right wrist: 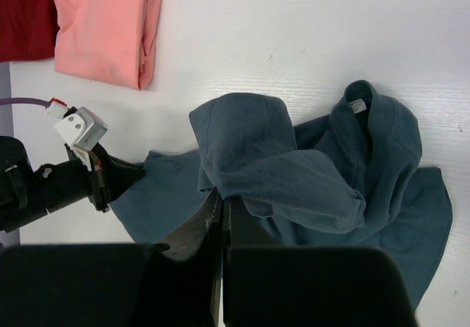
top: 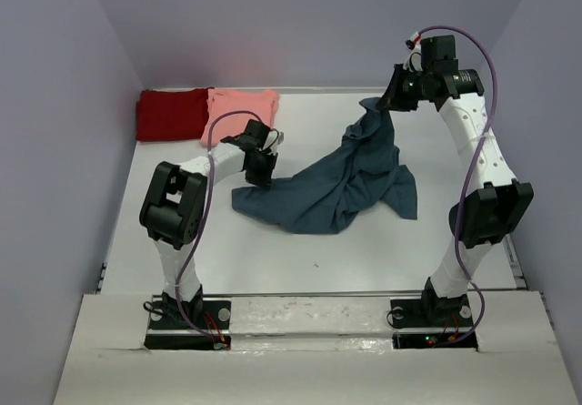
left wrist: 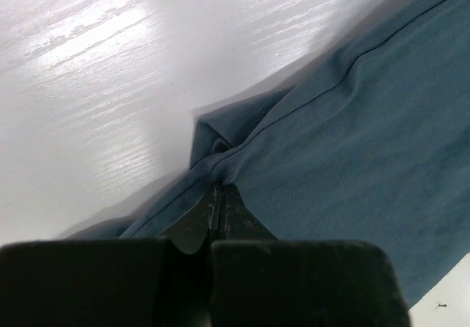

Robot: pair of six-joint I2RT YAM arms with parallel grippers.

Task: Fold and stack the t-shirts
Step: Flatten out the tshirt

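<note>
The dark teal-blue t-shirt (top: 346,182) lies rumpled in the middle of the table. My left gripper (top: 259,176) is shut on its left hem corner, low at the table; in the left wrist view the cloth (left wrist: 352,143) bunches at the gripper's (left wrist: 218,187) closed tips. My right gripper (top: 389,100) is shut on the far end of the shirt and holds it lifted high, so the cloth (right wrist: 294,165) hangs down to the table from that gripper (right wrist: 222,195). The dark red t-shirt (top: 170,114) and the salmon-pink t-shirt (top: 241,112) lie folded at the far left.
The white table (top: 300,259) is walled by grey panels at the left, back and right. The two folded shirts take up the far left corner. In the right wrist view the left arm (right wrist: 59,180) shows at the left, with the pink shirt (right wrist: 106,26) above it.
</note>
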